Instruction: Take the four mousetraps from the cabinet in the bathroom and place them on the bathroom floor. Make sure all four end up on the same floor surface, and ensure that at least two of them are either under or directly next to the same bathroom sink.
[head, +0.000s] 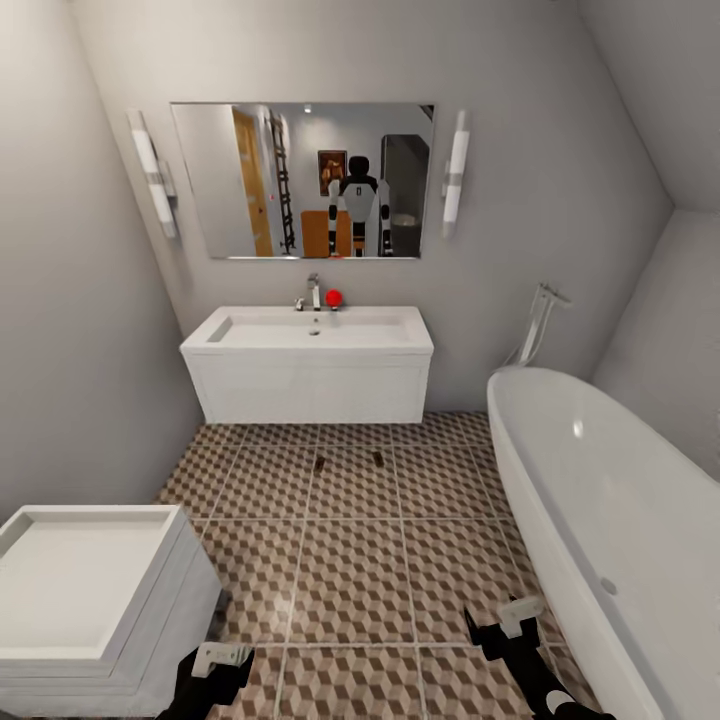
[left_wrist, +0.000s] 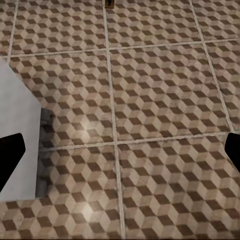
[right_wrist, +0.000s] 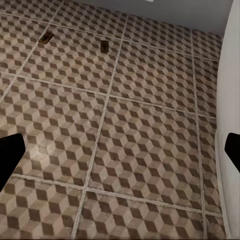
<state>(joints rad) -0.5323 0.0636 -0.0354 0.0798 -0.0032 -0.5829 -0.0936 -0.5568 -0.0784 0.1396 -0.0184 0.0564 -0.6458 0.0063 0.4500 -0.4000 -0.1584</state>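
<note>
Hanging low: both arms are seen at the near edge of the head view, well short of the sink (head: 307, 362), wrists aimed down at the floor.
L gripper (head: 222, 657): held just beside the small white unit (head: 90, 590), on the near-left side from the sink; fingers spread wide apart, nothing between them. In the left wrist view the dark fingertips (left_wrist: 11, 160) are seen at both frame edges w/ bare tile between.
R gripper (head: 517, 617): held close to the bathtub (head: 610, 500), on the near-right side from the sink; jaws wide open, nothing held. Dark fingertips (right_wrist: 10, 155) are seen far apart in the right wrist view.
Bathroom floor (head: 350, 560): brown/beige/white cube-pattern tiles, pale grout; open stretch between grippers and sink.
Mousetraps (head: 378, 458): two small dark-tan pieces lying flat on the tiles just in front of the sink, apart from each other; second one (head: 319, 463) to its left. Wire detail too small to tell.
Surroundings: mirror (head: 305, 180) above the sink, w/ the robot reflected in it; a wall lamp on each side; a small red object (head: 333, 297) by the faucet (head: 313, 290).
</note>
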